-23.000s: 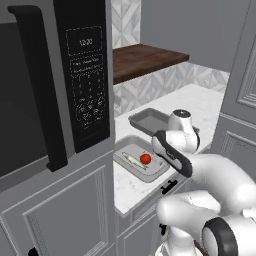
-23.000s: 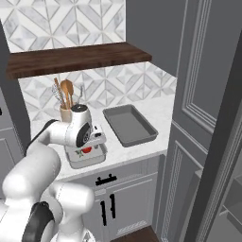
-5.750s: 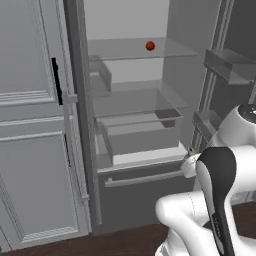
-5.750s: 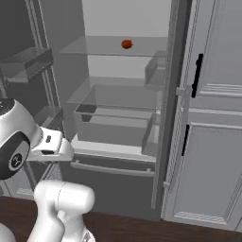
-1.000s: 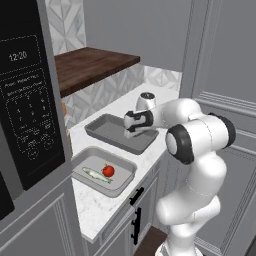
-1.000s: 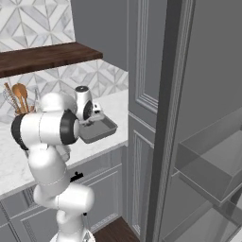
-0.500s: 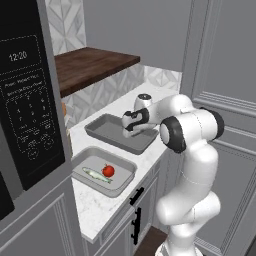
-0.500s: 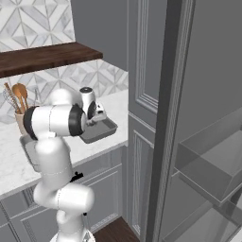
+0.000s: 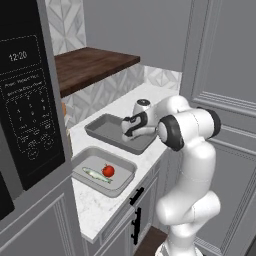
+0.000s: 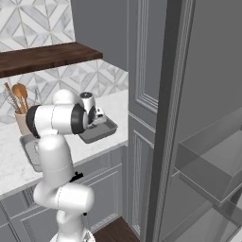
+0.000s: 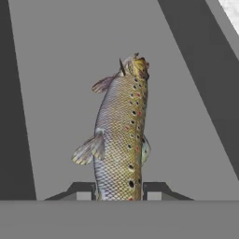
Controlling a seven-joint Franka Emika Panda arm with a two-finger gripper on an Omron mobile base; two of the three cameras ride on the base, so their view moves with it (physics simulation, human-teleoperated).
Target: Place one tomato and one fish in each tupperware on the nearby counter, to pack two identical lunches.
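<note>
The microwave (image 9: 30,100) at the left of the left base view shows "12:20" on its display, upper left of the frame. The rows of keypad labels beneath it are too small and blurred to read.

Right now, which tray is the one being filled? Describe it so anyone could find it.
On the white counter under the dark wooden shelf lie two grey trays. It's the far tray, beneath the pincer gripping a speckled fish. The near tray already holds a tomato and a fish.
</note>
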